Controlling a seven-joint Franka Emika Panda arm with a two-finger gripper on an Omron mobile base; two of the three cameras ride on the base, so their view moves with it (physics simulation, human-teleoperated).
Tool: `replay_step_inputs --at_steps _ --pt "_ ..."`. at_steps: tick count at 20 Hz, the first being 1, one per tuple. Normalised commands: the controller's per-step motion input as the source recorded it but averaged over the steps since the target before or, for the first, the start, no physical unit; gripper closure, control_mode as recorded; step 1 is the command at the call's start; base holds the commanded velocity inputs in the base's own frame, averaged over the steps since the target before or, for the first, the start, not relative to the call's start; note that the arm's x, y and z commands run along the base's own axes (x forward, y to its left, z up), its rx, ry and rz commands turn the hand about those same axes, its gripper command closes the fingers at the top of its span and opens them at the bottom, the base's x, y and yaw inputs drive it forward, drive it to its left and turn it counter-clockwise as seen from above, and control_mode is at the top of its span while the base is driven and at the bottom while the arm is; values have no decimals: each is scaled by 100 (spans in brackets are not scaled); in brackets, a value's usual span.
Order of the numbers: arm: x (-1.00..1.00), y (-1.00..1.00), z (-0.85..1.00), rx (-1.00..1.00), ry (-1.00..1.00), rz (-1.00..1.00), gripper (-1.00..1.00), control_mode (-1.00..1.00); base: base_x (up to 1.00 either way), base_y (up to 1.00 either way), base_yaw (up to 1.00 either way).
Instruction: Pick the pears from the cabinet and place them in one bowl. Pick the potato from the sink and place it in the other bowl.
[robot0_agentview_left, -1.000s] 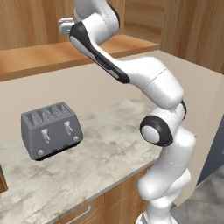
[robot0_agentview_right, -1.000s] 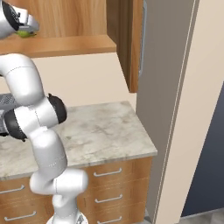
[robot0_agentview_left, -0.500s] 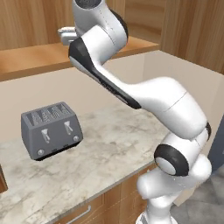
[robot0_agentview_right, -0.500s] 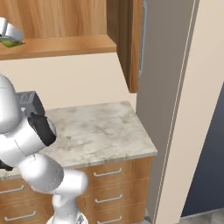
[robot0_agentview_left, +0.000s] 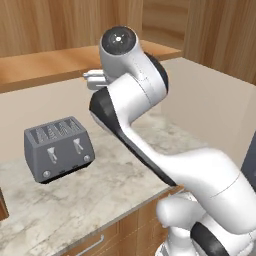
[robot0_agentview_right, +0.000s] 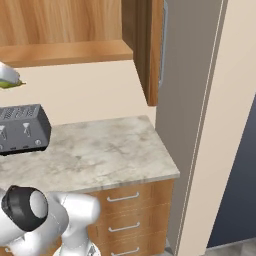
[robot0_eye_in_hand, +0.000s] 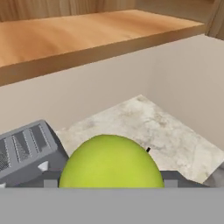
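A bright yellow-green pear (robot0_eye_in_hand: 109, 162) sits between my gripper's fingers, low in the middle of the hand view. In the right base view the gripper (robot0_agentview_right: 7, 79) hangs at the far left with the pear (robot0_agentview_right: 10, 84) in it, above the toaster. From the left base view the gripper (robot0_agentview_left: 94, 80) peeks out behind my upper arm, just below the cabinet's shelf edge (robot0_agentview_left: 45, 65). The cabinet door (robot0_agentview_right: 150, 50) stands open, its silver bar handle (robot0_agentview_right: 164, 40) on the far side. The bowls, the potato and the sink are out of view.
A grey four-slot toaster (robot0_agentview_left: 59, 147) stands on the marble counter (robot0_agentview_left: 100, 190) under the gripper, against the beige back wall. Drawers with short handles (robot0_agentview_right: 125, 197) lie below the counter. A tall beige panel (robot0_agentview_right: 200, 125) bounds the counter on the right.
The arm has swung down and back. The gripper has come out of the cabinet and dropped below the shelf with the pear, now over the toaster.
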Motion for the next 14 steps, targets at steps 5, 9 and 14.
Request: replay_step_inputs --at_steps 5,9,14 --pt "-13 -75 -91 6 7 1 100 -100 0 0 0" --pt "-11 -39 -45 4 4 17 100 -100 0 0 0" --pt "-23 -4 -26 3 6 6 100 -100 0 0 0"
